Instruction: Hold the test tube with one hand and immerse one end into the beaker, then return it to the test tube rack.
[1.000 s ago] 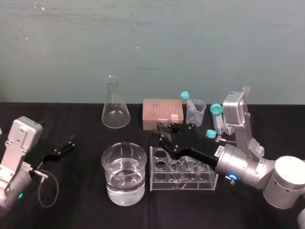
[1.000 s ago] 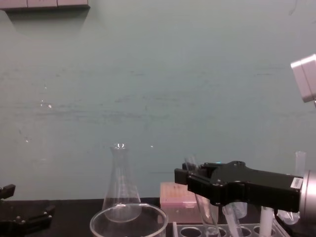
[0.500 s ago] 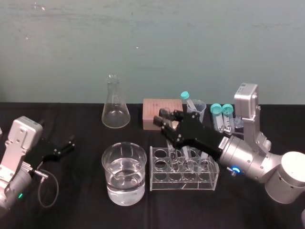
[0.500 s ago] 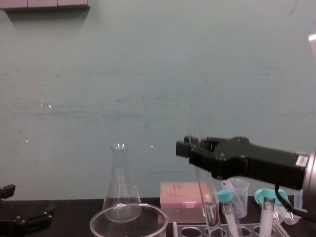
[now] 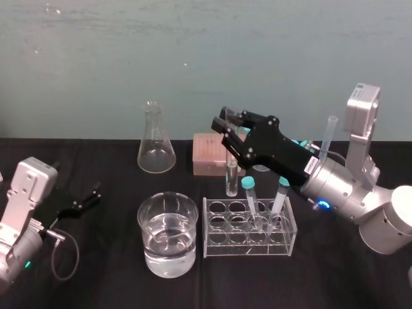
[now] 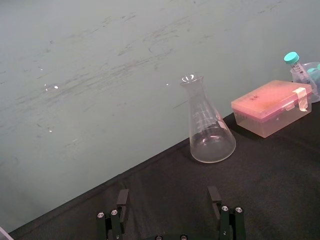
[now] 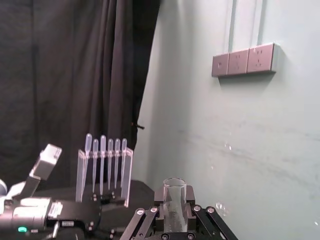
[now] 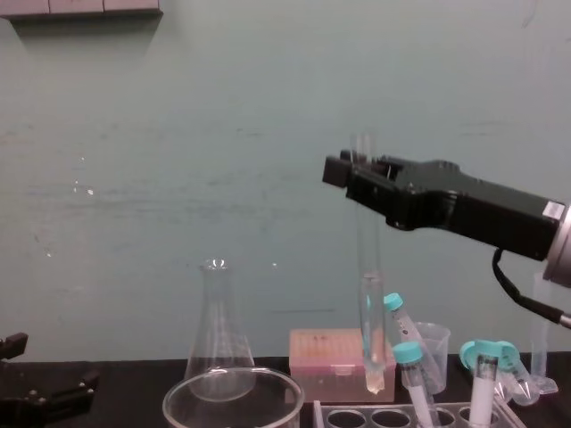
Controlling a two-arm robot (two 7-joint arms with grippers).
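Two grippers are on my screens, and I start from what is closest to the robot. Nearest on the black table stands the beaker (image 5: pixel 143 217), about half full of clear liquid. Just to its right is the test tube rack (image 5: pixel 248 248), with two teal-capped tubes (image 5: pixel 248 194) leaning in its holes. At the left edge, well apart from the glassware, the left gripper (image 5: pixel 95 193) rests low over the table. In the left wrist view its fingers (image 6: pixel 227 220) are spread apart and hold nothing. Farther back, the right gripper (image 5: pixel 226 129) reaches in from the right, high over the far left part of the rack. It is clenched on the upper part of the test tube (image 8: pixel 368 294). In the right wrist view I see the tube's open mouth pinched between the two fingers (image 7: pixel 145 219). The tube hangs upright. Its rounded bottom is just above the rack's top, near the far left corner, and to the right of the beaker, not over it. Behind it lies the pink box (image 5: pixel 207 153), and left of the box stands the empty conical flask (image 5: pixel 155 151), near the green wall.
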